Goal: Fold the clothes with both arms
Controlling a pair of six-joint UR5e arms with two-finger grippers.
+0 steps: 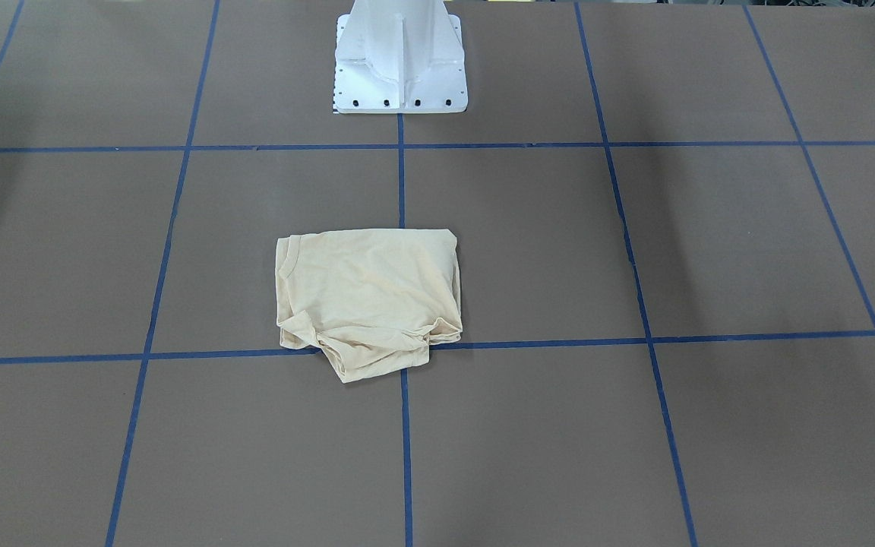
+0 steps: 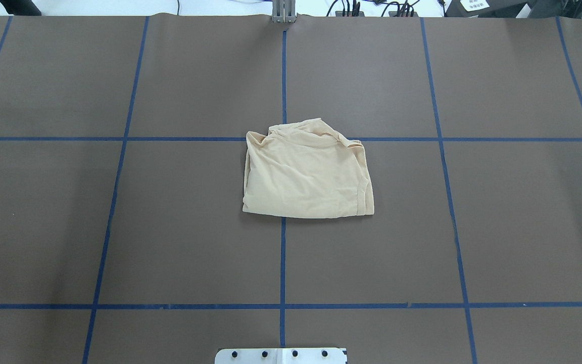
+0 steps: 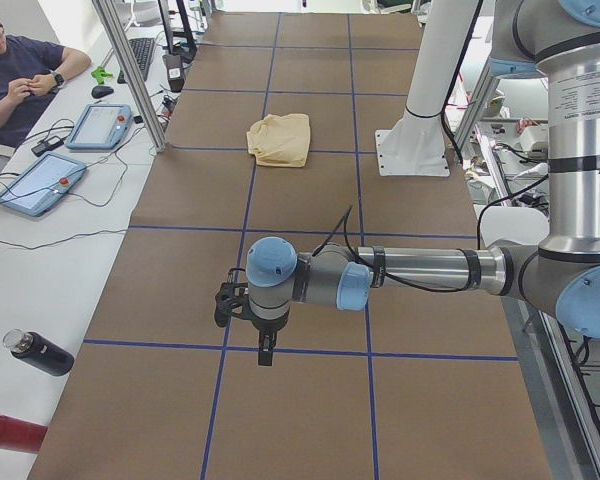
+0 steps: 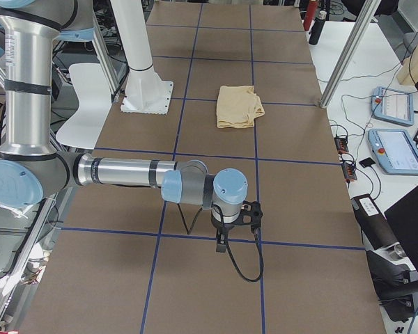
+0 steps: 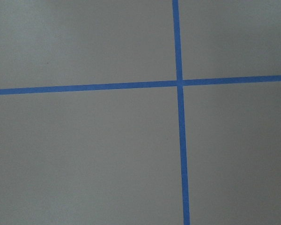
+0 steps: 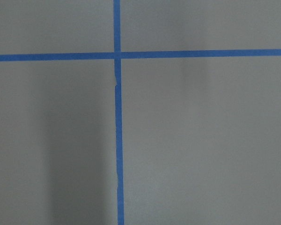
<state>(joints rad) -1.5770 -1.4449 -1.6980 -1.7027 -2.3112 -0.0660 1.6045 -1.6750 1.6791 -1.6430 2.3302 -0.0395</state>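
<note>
One T-shirt (image 2: 307,172): pale cream-yellow, folded into a rough rectangle and lying flat on the table; no print shows.
T-shirt place: mid-table, straight out at 12 o'clock from my white pedestal (image 1: 399,68) and well apart from it.
T-shirt edges: in the overhead view the 6 o'clock edge is fairly straight. The 12 o'clock edge is bunched and rumpled, and a ribbed hem runs down the 3 o'clock side.
Tape lines (image 2: 283,263): blue grid on the brown cover. The T-shirt covers one crossing, with its 12 o'clock edge just over the cross line.
Table (image 2: 119,227): brown sheet, touching the T-shirt all along its underside.
Left arm (image 3: 420,270): stretched low and level over the table, well off to 9 o'clock of the T-shirt.
Left gripper (image 3: 265,348): pointing straight down above a tape line, holding nothing I can see. I cannot tell whether its jaws are apart or together.
Right arm (image 4: 125,172): stretched the same way, well off to 3 o'clock of the T-shirt.
Right gripper (image 4: 221,242): pointing down near a tape line; jaw spread not readable either.
Wrist views: both show only brown cover and a tape crossing.
Person (image 3: 15,70): seated at the side bench.
Pendants (image 3: 102,126): lying on that bench.
</note>
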